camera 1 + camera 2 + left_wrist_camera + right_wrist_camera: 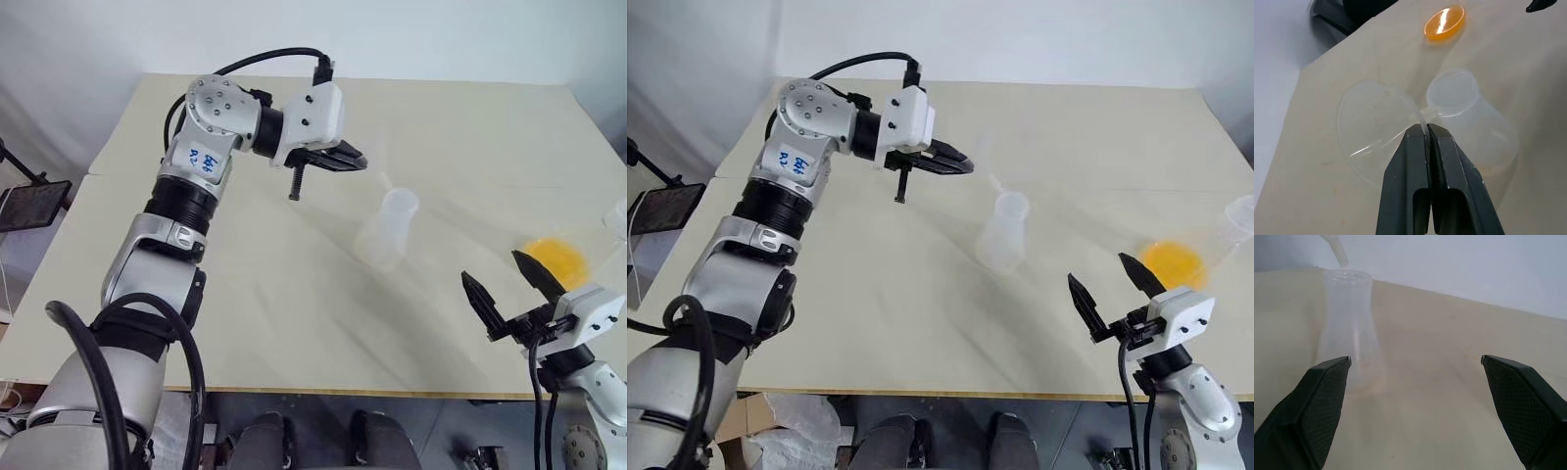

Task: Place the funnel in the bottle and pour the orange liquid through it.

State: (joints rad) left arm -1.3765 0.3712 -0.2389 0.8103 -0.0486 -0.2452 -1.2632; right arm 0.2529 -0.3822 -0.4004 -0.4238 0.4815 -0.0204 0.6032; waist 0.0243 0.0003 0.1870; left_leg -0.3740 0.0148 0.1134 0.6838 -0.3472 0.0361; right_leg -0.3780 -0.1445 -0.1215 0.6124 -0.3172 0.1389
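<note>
My left gripper [359,162] is shut on the clear funnel [1371,127], pinching it by the rim of its cone. It holds the funnel tilted in the air just above the bottle [387,230], a clear bottle standing upright mid-table. In the right wrist view the funnel's stem [1337,249] slants down toward the bottle's mouth [1348,274] without entering it. The orange liquid [555,258] sits in a low clear vessel at the table's right. My right gripper [495,269] hangs open and empty near the front edge, just left of the liquid.
A clear cup [1236,217] stands at the table's right edge, beyond the orange liquid. A black stand [34,204] is off the table to the left. The beige table [294,313] is bare between the bottle and its front edge.
</note>
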